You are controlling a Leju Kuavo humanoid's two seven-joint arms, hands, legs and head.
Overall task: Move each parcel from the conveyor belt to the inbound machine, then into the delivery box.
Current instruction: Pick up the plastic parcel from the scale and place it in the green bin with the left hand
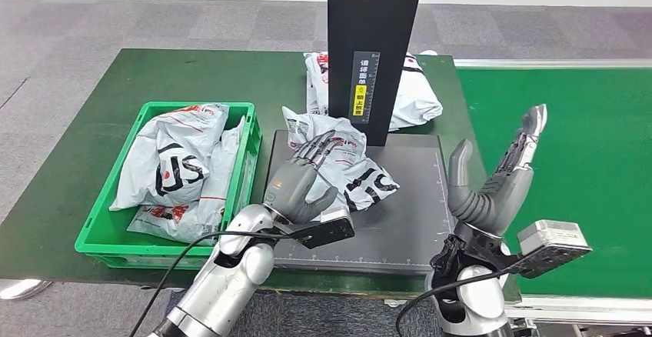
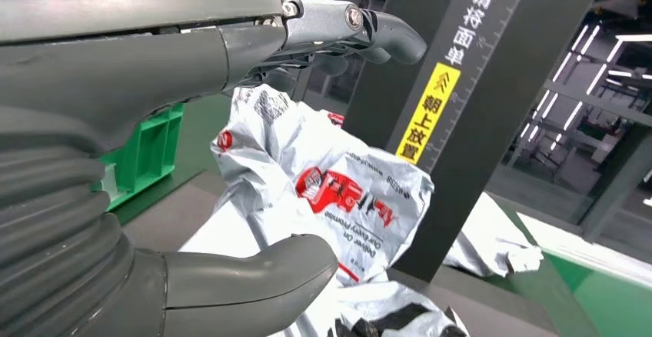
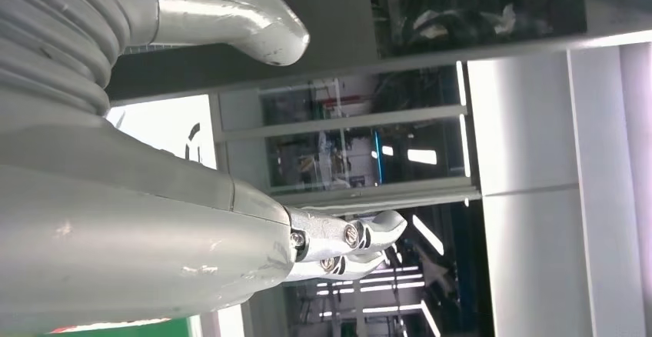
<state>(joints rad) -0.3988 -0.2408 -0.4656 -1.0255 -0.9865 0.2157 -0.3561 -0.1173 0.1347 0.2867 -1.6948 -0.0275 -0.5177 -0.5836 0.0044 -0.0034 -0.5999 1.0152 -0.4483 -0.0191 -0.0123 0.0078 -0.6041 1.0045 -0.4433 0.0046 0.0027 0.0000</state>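
Left robot hand [image 1: 304, 183] is reaching over the white parcel [image 1: 346, 164] lying on the dark platform of the inbound machine [image 1: 400, 221], just in front of the machine's black post [image 1: 373, 52]. Its fingers are spread and slightly curled above the crumpled bag, thumb beneath; the left wrist view is showing the parcel [image 2: 323, 191] between thumb and fingers with a gap on both sides, so the hand is judged open and not yet gripping. Right robot hand [image 1: 492, 183] is hanging upright beside the platform's belt-side edge, fingers wide apart and holding nothing.

Step in hand, as a judgement: the scanning stop is being completed and the pick-up for the delivery box is beginning. The next move is calling for the fingers to close on a firm fold of the slack plastic, then a lift and a carry away from the post toward the green delivery box [image 1: 104, 233], which is standing just beside the platform on the far side from the belt.

Around the machine: several parcels [image 1: 173, 164] are already filling the box; another parcel [image 1: 415, 91] is lying on the desk [image 1: 77, 160] behind the post; the green conveyor belt [image 1: 584, 152] is running beside the machine. The box's near wall and the limp, slippery bag are the likely hindrances.
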